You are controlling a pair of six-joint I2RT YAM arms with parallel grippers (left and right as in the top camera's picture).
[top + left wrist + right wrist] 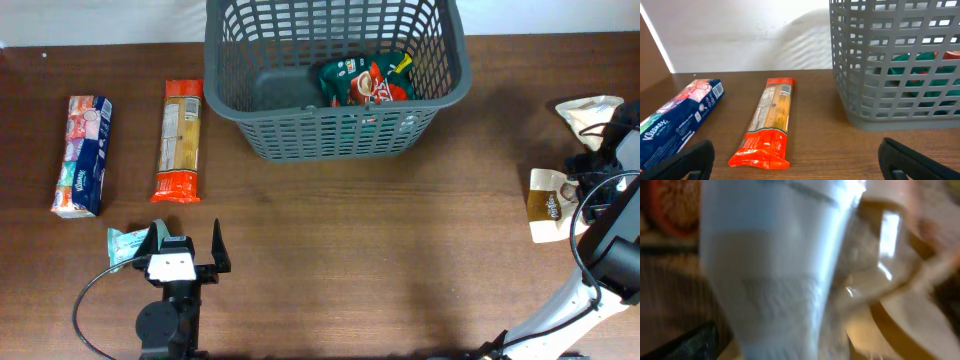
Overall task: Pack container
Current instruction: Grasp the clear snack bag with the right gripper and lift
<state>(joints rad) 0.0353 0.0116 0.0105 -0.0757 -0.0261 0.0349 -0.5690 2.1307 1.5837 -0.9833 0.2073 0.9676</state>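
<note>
The container (pixel 335 125) is a dark grey slotted basket at the back middle of the table, with a green and red packet (pixel 365 82) lying inside. In the left wrist view the container (pixel 895 105) rises at the right. My left gripper (pixel 186 232) is open near the front left, with nothing between its fingers (pixel 690 160). It points toward an orange pasta packet (pixel 771 122). My right gripper (pixel 588 185) is at the right edge between two white and brown packets (pixel 548 203). In the blurred right wrist view one such packet (pixel 790 270) fills the frame, and only one dark finger (pixel 692 345) shows.
A blue tissue pack (pixel 83 155) lies at the far left beside the orange pasta packet (pixel 180 140). A small teal packet (pixel 125 245) sits partly under the left gripper. The second white and brown packet (pixel 590 112) lies near the right edge.
</note>
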